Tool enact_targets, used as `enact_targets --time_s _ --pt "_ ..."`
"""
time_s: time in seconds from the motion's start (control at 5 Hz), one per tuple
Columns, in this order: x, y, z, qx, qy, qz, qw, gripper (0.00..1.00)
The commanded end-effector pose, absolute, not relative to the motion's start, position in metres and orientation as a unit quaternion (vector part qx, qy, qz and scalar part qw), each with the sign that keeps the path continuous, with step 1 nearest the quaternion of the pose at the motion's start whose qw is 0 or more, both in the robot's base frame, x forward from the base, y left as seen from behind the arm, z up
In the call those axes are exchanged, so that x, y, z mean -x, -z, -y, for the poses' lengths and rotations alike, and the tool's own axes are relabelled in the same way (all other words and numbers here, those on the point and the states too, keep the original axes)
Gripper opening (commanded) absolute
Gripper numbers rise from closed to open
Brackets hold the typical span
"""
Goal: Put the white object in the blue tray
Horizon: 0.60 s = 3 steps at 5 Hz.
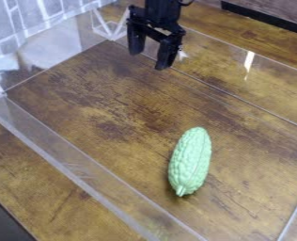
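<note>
Wooden table [101, 122] seen from above at an angle; a clear-walled enclosure [63, 151] bounds the plank surface, its edges running diagonally across the frame. Gripper [155, 47], black, at upper centre, pointing downward with its two fingers apart and nothing between them; a pale patch shows just right of the fingers, too small and hidden to identify, so the place of the white object cannot be told with certainty. Green bumpy gourd [189, 161] lies lower right of centre, long axis near vertical in the frame, well apart from the gripper. Tiled wall [25, 19] fills the upper left corner; a bright glare spot [249, 62] sits at upper right.
</note>
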State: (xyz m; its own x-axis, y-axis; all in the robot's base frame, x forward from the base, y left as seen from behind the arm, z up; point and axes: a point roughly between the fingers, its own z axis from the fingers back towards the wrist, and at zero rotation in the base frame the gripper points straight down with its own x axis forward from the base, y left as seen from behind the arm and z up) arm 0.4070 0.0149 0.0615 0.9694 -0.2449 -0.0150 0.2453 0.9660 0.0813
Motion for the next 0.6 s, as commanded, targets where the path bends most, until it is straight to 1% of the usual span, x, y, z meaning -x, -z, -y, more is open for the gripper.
enact_targets --time_s 0.0,0.4 --pt "-0.4183 -0.0817 -0.0250 -0.057 0.122 0.031 0.990 1.00" --pt "-0.4248 -0.0770 -0.0294 -0.072 0.131 0.033 0.988 1.00"
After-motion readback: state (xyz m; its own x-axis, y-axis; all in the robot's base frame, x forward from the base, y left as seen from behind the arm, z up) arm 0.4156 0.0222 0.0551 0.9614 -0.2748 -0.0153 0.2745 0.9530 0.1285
